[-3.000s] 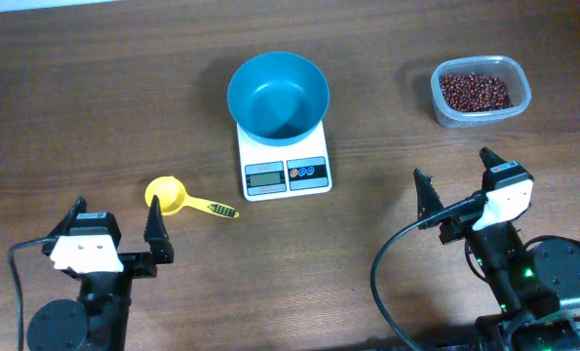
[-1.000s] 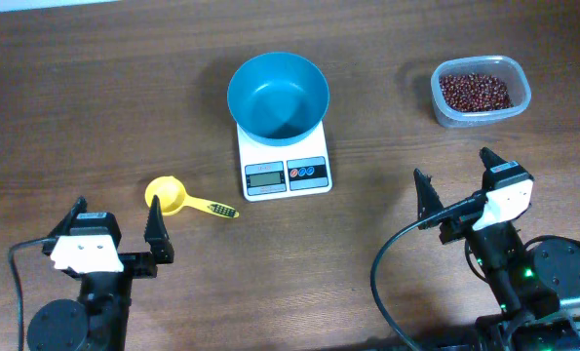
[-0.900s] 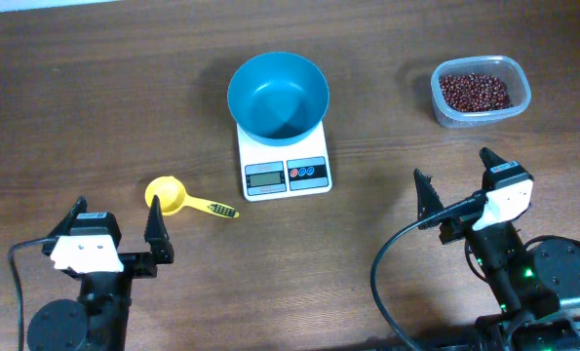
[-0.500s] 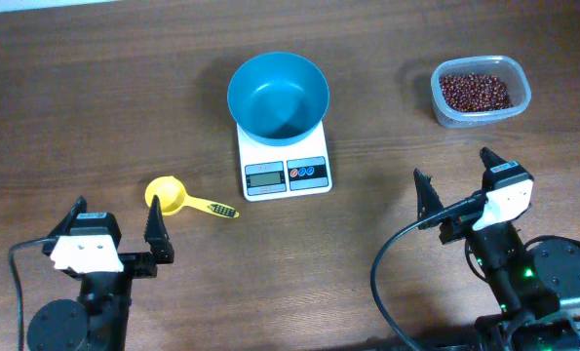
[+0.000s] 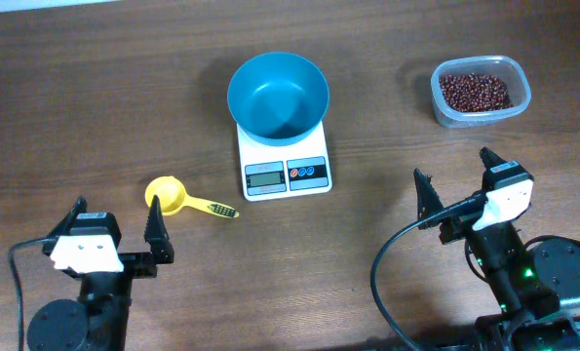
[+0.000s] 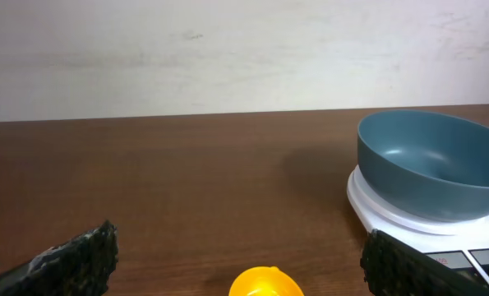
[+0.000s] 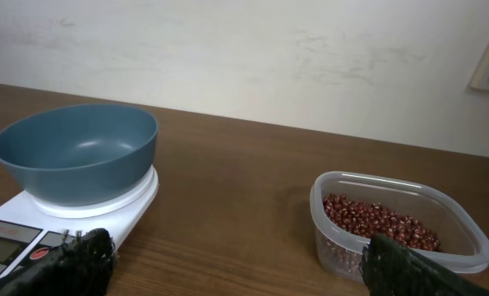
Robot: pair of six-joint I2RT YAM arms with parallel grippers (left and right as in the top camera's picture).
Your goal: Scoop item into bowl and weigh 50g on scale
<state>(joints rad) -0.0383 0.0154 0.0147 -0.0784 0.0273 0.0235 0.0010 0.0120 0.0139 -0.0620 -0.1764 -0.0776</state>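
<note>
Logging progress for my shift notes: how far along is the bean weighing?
Done: the bowl sits empty on the scale. In hand: nothing; left gripper and right gripper hold nothing, jaws open. Left: pick up the yellow scoop, move beans from the clear container into the bowl, weigh out 50g.

Soft, even light covers the brown desk (image 5: 104, 107), the bowl (image 6: 429, 164) throws only a faint shadow to its left in the left wrist view, and both wrist views look slightly hazy
</note>
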